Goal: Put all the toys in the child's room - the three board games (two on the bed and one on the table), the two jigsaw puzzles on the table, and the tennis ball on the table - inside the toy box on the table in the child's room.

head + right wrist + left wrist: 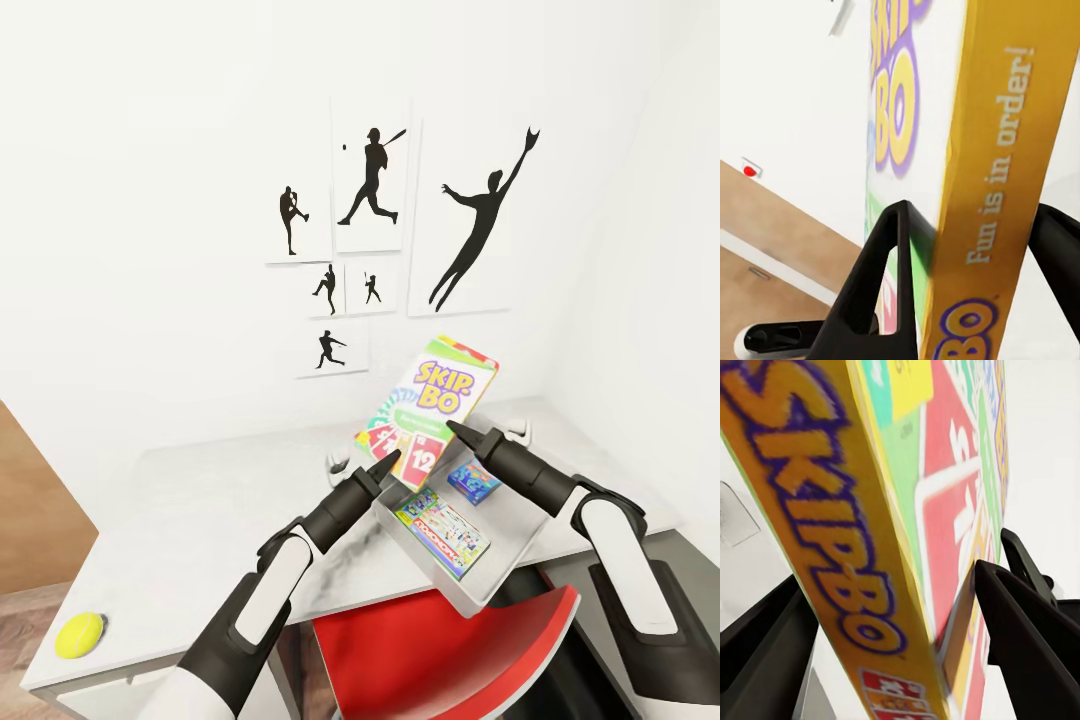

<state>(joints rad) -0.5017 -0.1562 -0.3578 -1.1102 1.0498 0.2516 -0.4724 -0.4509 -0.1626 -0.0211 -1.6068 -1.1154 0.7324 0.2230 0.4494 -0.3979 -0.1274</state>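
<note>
The Skip-Bo board game (432, 405) hangs tilted above the toy box (470, 595), which sits on the table (200, 500) at its front edge. My left gripper (385, 465) is shut on its lower corner and my right gripper (462, 432) on its right edge. Up close, the box (862, 525) sits between the left fingers (1020, 645), and its yellow edge (997, 172) between the right fingers (889, 277). Inside the toy box lie the Monopoly game (445, 532) and a small blue game (474, 480). The tennis ball (80, 633) rests at the table's front left corner. The jigsaw puzzles and bed are out of view.
A red-seated chair (430, 650) stands under the table's front edge, just below the toy box. Black baseball silhouette pictures (372, 190) hang on the white wall behind. Wood floor (30, 600) shows at the left.
</note>
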